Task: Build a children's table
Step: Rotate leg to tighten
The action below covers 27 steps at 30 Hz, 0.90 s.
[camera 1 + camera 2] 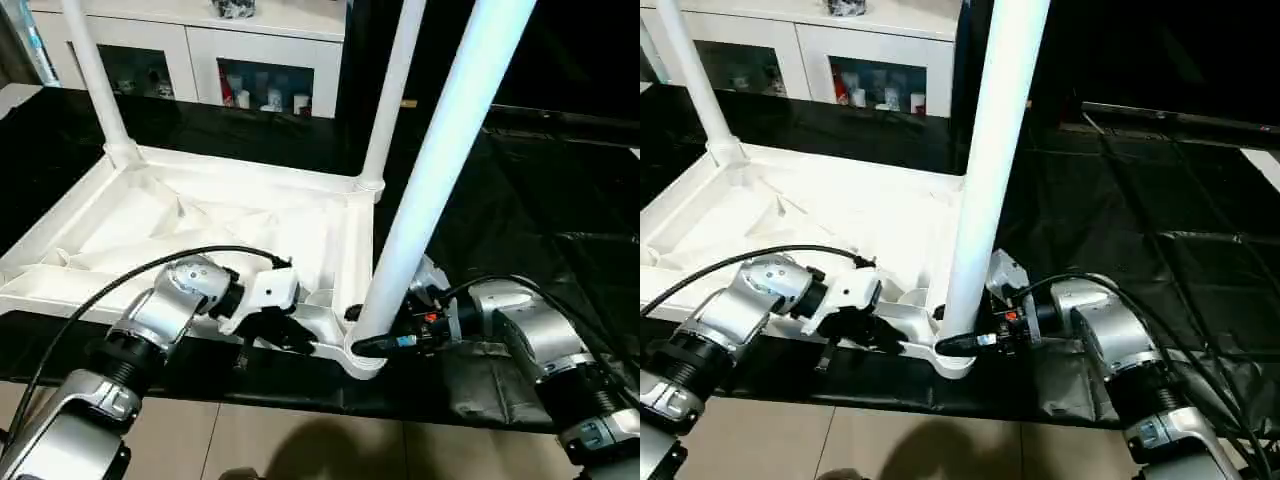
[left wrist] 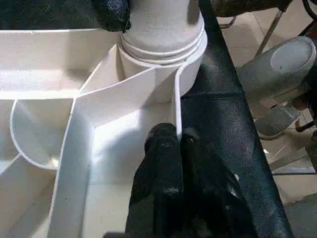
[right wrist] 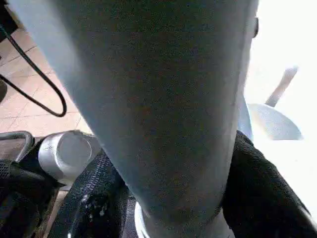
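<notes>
Left eye view shows us the upturned table top point(image 1: 200, 225) on the black bench point(image 1: 540, 200), our left pincer point(image 1: 285, 335) pinched shut on its near rim, our right pincer point(image 1: 385, 335) clasping the light, stiff, slick leg point(image 1: 440, 170) low at five o'clock, the best hold.

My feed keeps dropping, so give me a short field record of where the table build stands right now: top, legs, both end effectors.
table top: upside down on the black surface, ribbed underside up
far legs: two upright in the far corner sockets
near leg: base in the near right corner socket, leaning a little
left end effector: shut, pinching the top's near rim beside that socket
right end effector: fingers around the near leg's base
near left corner: hidden, cannot tell
</notes>
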Motion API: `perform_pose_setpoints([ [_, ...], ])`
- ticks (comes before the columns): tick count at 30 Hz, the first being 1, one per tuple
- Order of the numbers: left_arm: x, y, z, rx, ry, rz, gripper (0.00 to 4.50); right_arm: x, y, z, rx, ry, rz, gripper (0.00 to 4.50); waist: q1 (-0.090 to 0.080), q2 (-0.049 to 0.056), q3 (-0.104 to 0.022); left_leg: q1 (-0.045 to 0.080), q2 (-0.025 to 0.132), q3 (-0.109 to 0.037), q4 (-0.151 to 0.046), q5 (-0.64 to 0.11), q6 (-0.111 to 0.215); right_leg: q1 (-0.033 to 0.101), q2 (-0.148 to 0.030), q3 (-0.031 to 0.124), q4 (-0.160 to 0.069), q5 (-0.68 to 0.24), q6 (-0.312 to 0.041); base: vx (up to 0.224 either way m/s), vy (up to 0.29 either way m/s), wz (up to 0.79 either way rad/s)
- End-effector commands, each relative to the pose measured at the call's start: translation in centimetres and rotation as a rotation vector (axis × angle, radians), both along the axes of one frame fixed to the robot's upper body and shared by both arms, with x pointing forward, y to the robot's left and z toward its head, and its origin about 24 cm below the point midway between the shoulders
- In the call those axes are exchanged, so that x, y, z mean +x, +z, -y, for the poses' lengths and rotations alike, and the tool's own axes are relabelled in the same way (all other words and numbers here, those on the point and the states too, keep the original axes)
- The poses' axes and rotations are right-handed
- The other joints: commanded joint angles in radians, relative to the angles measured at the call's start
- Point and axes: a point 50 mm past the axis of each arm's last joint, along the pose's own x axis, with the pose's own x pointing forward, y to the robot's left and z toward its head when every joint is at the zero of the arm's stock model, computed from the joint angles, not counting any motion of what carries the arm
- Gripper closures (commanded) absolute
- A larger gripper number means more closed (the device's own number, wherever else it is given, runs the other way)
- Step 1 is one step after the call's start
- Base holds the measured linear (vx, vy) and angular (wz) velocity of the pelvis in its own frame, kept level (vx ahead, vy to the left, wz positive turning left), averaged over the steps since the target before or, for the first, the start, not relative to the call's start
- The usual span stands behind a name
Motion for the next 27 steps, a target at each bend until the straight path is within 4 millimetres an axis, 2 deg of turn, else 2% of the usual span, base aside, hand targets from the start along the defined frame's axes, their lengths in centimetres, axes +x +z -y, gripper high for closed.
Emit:
perform_pose_setpoints([
  [1, -0.3, -0.6, 0.7, 0.024, -0.018, -0.002, 4.50, -0.5, 0.0, -0.6, 0.039, 0.030, -0.033, 2.34, -0.006, 0.002, -0.063, 0.014, 0.089, -0.038, -0.070, -0.158, 0.025, 0.042, -0.126, 0.080, -0.075, -0.312, -0.137, 0.000, 0.000, 0.00],
  [5, 0.0, -0.5, 0.9, 0.000, 0.029, -0.010, 4.50, -0.6, -0.1, -1.0, 0.066, -0.012, -0.047, 2.34, -0.006, 0.001, -0.062, 0.014, 0.088, -0.038, -0.070, -0.163, 0.023, 0.042, -0.126, 0.080, -0.077, -0.325, -0.133, 0.000, 0.000, 0.00],
  [7, 0.5, -0.3, 1.4, -0.030, 0.097, -0.023, 4.50, -0.4, -0.3, -1.5, 0.080, -0.107, -0.038, 2.34, -0.005, 0.002, -0.059, 0.019, 0.089, -0.038, -0.071, -0.178, 0.017, 0.038, -0.127, 0.082, -0.083, -0.358, -0.123, 0.000, 0.000, 0.00],
  [9, 1.0, -0.1, 2.0, -0.065, 0.159, -0.022, 4.50, 0.1, -0.8, -2.1, 0.054, -0.217, -0.019, 2.36, -0.015, 0.000, -0.056, 0.018, 0.084, -0.042, -0.073, -0.208, 0.002, 0.037, -0.129, 0.078, -0.091, -0.431, -0.109, 0.000, 0.000, 0.00],
  [10, 1.3, 0.1, 2.4, -0.088, 0.200, -0.026, 4.50, 0.5, -1.0, -2.6, 0.045, -0.292, -0.010, 2.37, -0.017, 0.008, -0.056, 0.021, 0.083, -0.043, -0.073, -0.214, -0.005, 0.035, -0.129, 0.078, -0.093, -0.449, -0.105, 0.000, 0.000, 0.00],
  [11, 1.7, 0.3, 2.9, -0.112, 0.243, -0.018, 4.50, 1.0, -1.1, -3.2, 0.046, -0.370, -0.006, 2.37, -0.024, 0.004, -0.053, 0.023, 0.082, -0.046, -0.075, -0.230, -0.021, 0.032, -0.130, 0.076, -0.101, -0.489, -0.092, 0.000, 0.000, 0.00],
  [12, 2.0, 0.4, 3.2, -0.125, 0.269, -0.013, 4.50, 1.3, -1.2, -3.5, 0.048, -0.418, -0.006, 2.38, -0.031, 0.003, -0.054, 0.022, 0.079, -0.050, -0.074, -0.245, -0.026, 0.035, -0.133, 0.072, -0.106, -0.525, -0.078, 0.000, 0.000, 0.00],
  [13, 2.6, 0.6, 3.8, -0.142, 0.326, -0.004, 4.50, 2.0, -1.2, -4.2, 0.044, -0.510, 0.001, 2.38, -0.035, 0.003, -0.054, 0.021, 0.076, -0.051, -0.074, -0.248, -0.024, 0.036, -0.132, 0.070, -0.109, -0.538, -0.071, 0.000, 0.000, 0.00],
  [14, 3.1, 0.7, 4.3, -0.154, 0.386, 0.012, 4.50, 2.7, -1.3, -4.9, 0.032, -0.592, 0.001, 2.40, -0.045, 0.011, -0.054, 0.021, 0.078, -0.052, -0.075, -0.256, -0.030, 0.033, -0.131, 0.071, -0.111, -0.536, -0.071, 0.000, 0.000, 0.00],
  [15, 3.4, 0.8, 4.4, -0.159, 0.413, 0.019, 4.50, 2.9, -1.3, -5.3, 0.025, -0.626, -0.001, 2.43, -0.057, 0.008, -0.055, 0.020, 0.078, -0.057, -0.075, -0.274, -0.039, 0.035, -0.131, 0.066, -0.110, -0.539, -0.072, 0.000, 0.000, 0.00],
  [16, 3.7, 0.9, 4.6, -0.164, 0.440, 0.024, 4.50, 3.2, -1.3, -5.6, 0.022, -0.657, 0.001, 2.43, -0.062, 0.008, -0.056, 0.016, 0.078, -0.059, -0.075, -0.274, -0.039, 0.038, -0.131, 0.066, -0.108, -0.532, -0.071, 0.000, 0.000, 0.00],
  [17, 3.8, 0.9, 4.8, -0.169, 0.459, 0.027, 4.50, 3.3, -1.3, -5.9, 0.022, -0.678, 0.002, 2.43, -0.070, 0.008, -0.056, 0.008, 0.078, -0.060, -0.077, -0.267, -0.035, 0.043, -0.133, 0.067, -0.107, -0.519, -0.071, 0.000, 0.000, 0.00],
  [19, 4.1, 1.0, 5.0, -0.177, 0.498, 0.036, 4.50, 3.7, -1.3, -6.3, 0.017, -0.717, 0.002, 2.48, -0.074, 0.008, -0.058, 0.006, 0.077, -0.058, -0.075, -0.250, -0.022, 0.043, -0.134, 0.072, -0.105, -0.483, -0.077, 0.000, 0.000, 0.00],
  [20, 4.7, 1.1, 5.4, -0.188, 0.574, 0.054, 4.50, 4.2, -1.3, -7.3, 0.001, -0.792, 0.006, 2.50, -0.076, 0.011, -0.061, 0.010, 0.077, -0.056, -0.074, -0.233, -0.018, 0.042, -0.132, 0.075, -0.100, -0.438, -0.094, 0.000, 0.000, 0.00],
  [21, 4.9, 1.1, 5.6, -0.190, 0.602, 0.060, 4.50, 4.3, -1.3, -7.7, -0.009, -0.814, 0.012, 2.50, -0.084, 0.006, -0.062, 0.009, 0.076, -0.052, -0.072, -0.209, -0.018, 0.039, -0.128, 0.077, -0.092, -0.384, -0.118, 0.000, 0.000, 0.00],
  [23, 5.1, 1.1, 5.8, -0.187, 0.630, 0.071, 4.50, 4.6, -1.3, -8.1, -0.024, -0.856, 0.021, 2.50, -0.082, 0.006, -0.064, 0.007, 0.073, -0.047, -0.068, -0.170, 0.000, 0.043, -0.127, 0.080, -0.086, -0.320, -0.138, 0.000, 0.000, 0.00],
  [25, 5.1, 1.1, 6.0, -0.179, 0.642, 0.077, 4.50, 4.8, -1.2, -8.5, -0.024, -0.882, 0.027, 2.50, -0.081, 0.005, -0.064, 0.005, 0.071, -0.044, -0.066, -0.150, 0.014, 0.043, -0.127, 0.081, -0.081, -0.294, -0.147, 0.000, 0.000, 0.00],
  [26, 5.1, 1.0, 6.0, -0.178, 0.643, 0.077, 4.50, 4.9, -1.1, -8.6, -0.015, -0.883, 0.028, 1.99, -0.080, 0.001, -0.066, 0.002, 0.069, -0.043, -0.066, -0.132, 0.022, 0.048, -0.126, 0.079, -0.079, -0.288, -0.148, 0.000, 0.000, 0.00],
  [27, 5.1, 1.0, 6.0, -0.178, 0.642, 0.076, 4.50, 4.9, -1.0, -8.6, -0.002, -0.885, 0.025, 1.86, -0.078, 0.004, -0.066, 0.002, 0.071, -0.042, -0.066, -0.115, 0.031, 0.049, -0.125, 0.081, -0.077, -0.264, -0.149, 0.000, 0.000, 0.00],
])
